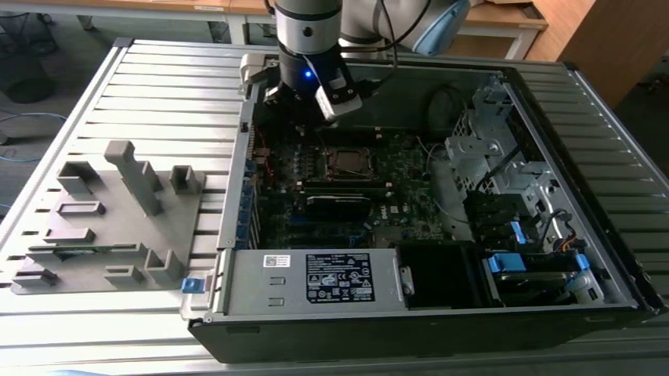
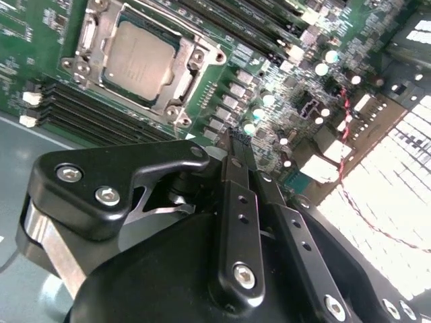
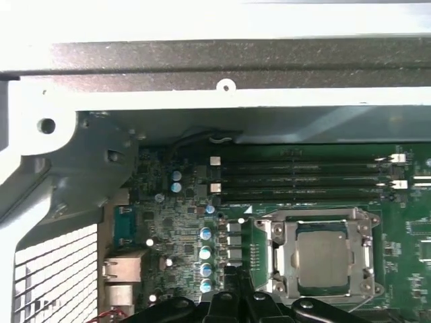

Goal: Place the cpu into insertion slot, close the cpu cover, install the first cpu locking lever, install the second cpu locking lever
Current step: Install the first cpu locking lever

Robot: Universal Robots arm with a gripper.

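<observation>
The cpu, a dull silver square chip, lies flat in the insertion slot on the green motherboard. The cpu cover, a thin metal frame, lies down around the chip, which shows through its window. In the first wrist view the cpu and the cpu cover sit the same way. My gripper is shut with nothing between its black fingers. It hangs above the board beside the socket, over a row of small capacitors, apart from the cover. The gripper tips also show in the first wrist view.
The open computer case lies on a slatted metal table. Long black memory slots run beside the socket. A grey fixture block stands at the exterior view's left. The power supply and drive bays fill the near and right parts of the case.
</observation>
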